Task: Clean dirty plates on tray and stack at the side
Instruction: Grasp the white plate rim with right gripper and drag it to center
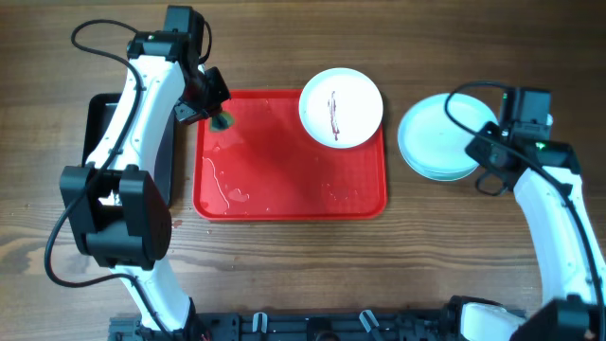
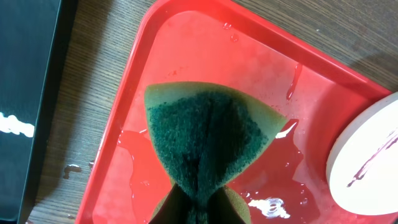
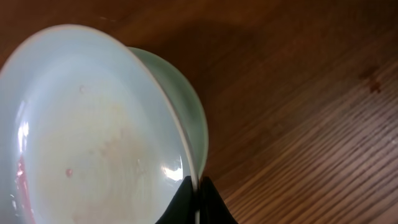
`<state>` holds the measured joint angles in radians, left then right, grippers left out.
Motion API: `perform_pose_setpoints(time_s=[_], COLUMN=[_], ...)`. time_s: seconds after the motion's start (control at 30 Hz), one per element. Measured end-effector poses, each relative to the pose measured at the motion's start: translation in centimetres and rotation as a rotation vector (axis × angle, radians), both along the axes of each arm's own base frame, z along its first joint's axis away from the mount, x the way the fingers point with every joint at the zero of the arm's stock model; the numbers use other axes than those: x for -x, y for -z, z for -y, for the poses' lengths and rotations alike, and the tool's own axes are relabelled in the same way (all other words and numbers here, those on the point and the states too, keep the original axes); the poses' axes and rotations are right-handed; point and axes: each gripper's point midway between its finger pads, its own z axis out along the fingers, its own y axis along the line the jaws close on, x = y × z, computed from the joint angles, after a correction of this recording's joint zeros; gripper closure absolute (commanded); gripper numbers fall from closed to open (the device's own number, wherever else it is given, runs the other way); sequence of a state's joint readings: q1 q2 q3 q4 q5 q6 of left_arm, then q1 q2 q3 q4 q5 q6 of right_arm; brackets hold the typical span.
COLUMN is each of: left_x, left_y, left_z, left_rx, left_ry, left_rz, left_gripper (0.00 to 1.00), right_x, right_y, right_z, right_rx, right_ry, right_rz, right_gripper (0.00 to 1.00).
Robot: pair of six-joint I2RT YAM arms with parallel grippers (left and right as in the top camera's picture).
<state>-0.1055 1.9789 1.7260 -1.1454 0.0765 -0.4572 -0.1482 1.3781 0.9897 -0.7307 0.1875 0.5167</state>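
Black tray (image 1: 99, 118): idle at the far left, out of your way.
Left claw (image 1: 210, 102): clamped hard on the sponge (image 2: 208, 134), so the green face fans out. It hangs over the upper-left corner of the tray (image 1: 284, 185) (as the overhead view shows it).
Water (image 1: 232, 194): puddles and streaks lie across the tray floor, so treat it as slick.
White plate (image 1: 341, 107): it carries a dark red smear and sits at the tray's upper-right corner, overlapping the rim. It is well apart from your left claw, across the tray.
Risk, left: nothing pins that plate. If you scrub it one-handed it may skate on the wet floor and ride off over the rim.
Stack (image 1: 431, 142): one pale blue plate on the table just right of the tray, another held in the air above it.
Right claw (image 3: 196, 199): nipped closed on the very rim of the top plate (image 3: 93, 124), a thin edge grip.
Risk, right: if you pull back before opening, you will likely carry that plate away from the lower plate (image 3: 186, 93). A faint pink film shows in its bowl (it may want another wipe).
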Motion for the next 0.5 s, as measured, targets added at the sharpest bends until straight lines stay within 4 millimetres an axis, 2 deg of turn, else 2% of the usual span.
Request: perform_pose_setpoints(time_s=[0.03, 0.1, 0.17, 0.27, 0.4, 0.47, 0.5], left_x=[0.0, 0.0, 0.0, 0.0, 0.0, 0.0, 0.0], left_y=[0.0, 0.0, 0.0, 0.0, 0.0, 0.0, 0.0], left_z=[0.0, 0.0, 0.0, 0.0, 0.0, 0.0, 0.0], left_rx=[0.000, 0.000, 0.000, 0.000, 0.000, 0.000, 0.000], left_ry=[0.000, 0.000, 0.000, 0.000, 0.000, 0.000, 0.000], left_rz=[0.000, 0.000, 0.000, 0.000, 0.000, 0.000, 0.000], left_gripper=[0.96, 0.96, 0.96, 0.96, 0.96, 0.96, 0.96], right_x=[0.0, -1.2, -1.7, -1.7, -1.6, -1.7, -2.5], right_y=[1.9, 3.3, 4.5, 6.4, 6.9, 6.3, 5.5], right_z=[1.2, 1.6, 1.4, 0.7, -0.7, -1.7, -2.3], right_rx=[-0.005, -0.009, -0.020, -0.053, -0.114, -0.157, -0.176], right_ry=[0.034, 0.039, 0.013, -0.021, -0.111, -0.156, -0.187], right_rz=[-0.029, -0.029, -0.047, -0.096, -0.120, -0.127, -0.104], right_gripper=[0.95, 0.87, 0.62, 0.44, 0.42, 0.42, 0.38])
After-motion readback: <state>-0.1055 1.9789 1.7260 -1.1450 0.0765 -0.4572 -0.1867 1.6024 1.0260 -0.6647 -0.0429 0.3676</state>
